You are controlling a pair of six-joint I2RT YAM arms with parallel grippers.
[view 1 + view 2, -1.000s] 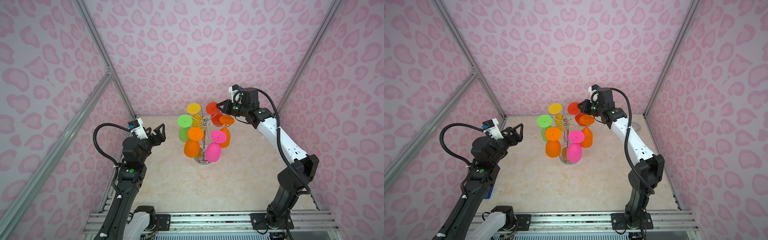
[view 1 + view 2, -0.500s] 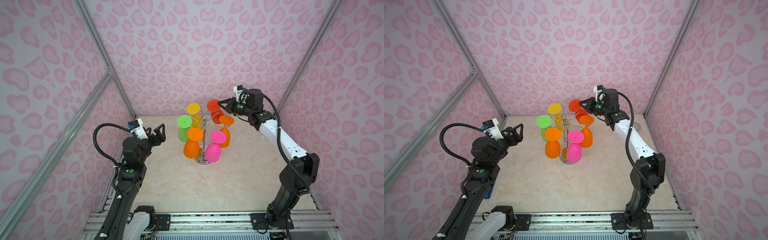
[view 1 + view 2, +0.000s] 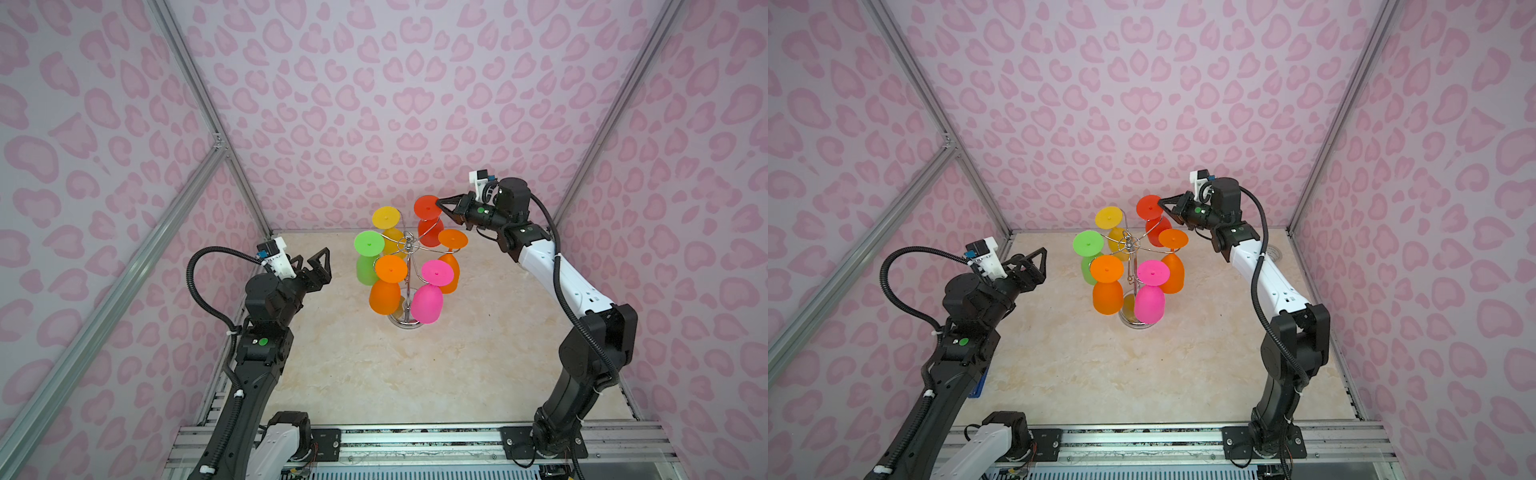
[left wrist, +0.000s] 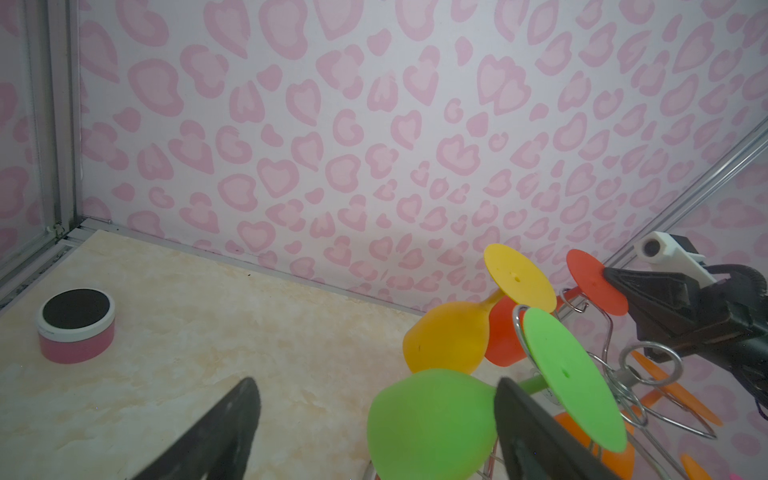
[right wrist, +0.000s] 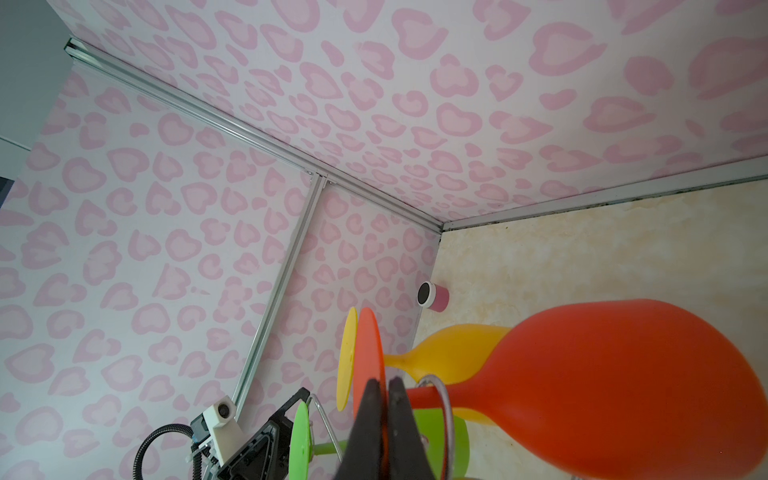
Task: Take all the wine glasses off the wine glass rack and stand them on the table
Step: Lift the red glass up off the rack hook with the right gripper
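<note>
**Inspector A:** Nearest us, we find the left gripper [image 3: 312, 261] with its fingers spread wide and nothing between them. It stands apart from the wine glass rack [image 3: 409, 272], on the side of the green glass [image 3: 366, 270]. It steadies nothing.

**Inspector B:** We judge that the first hazard. The rack stands on one thin pole, fully hung with glasses, so any sideways drag could rock or tip it.

**Inspector A:** Further in, the pink glass [image 3: 427, 303] hangs at the front, untouched. At the back, the red wine glass [image 3: 427, 208] hangs bowl-down on its arm, with its stem inside the wire hook. The right gripper [image 3: 440, 203] has its fingers [image 5: 370, 419] pinched together on the edge of that glass's foot disc.

**Inspector B:** We record that as a thin purchase. The bowl hangs below the pinch, and we expect it could swing or slip free once the stem leaves the wire.

**Inspector A:** The yellow glass [image 3: 386, 218] hangs just beside it.

**Inspector B:** Then a pull off the hook's line could snag the curled end, knock that neighbour or shift the whole rack.
</note>
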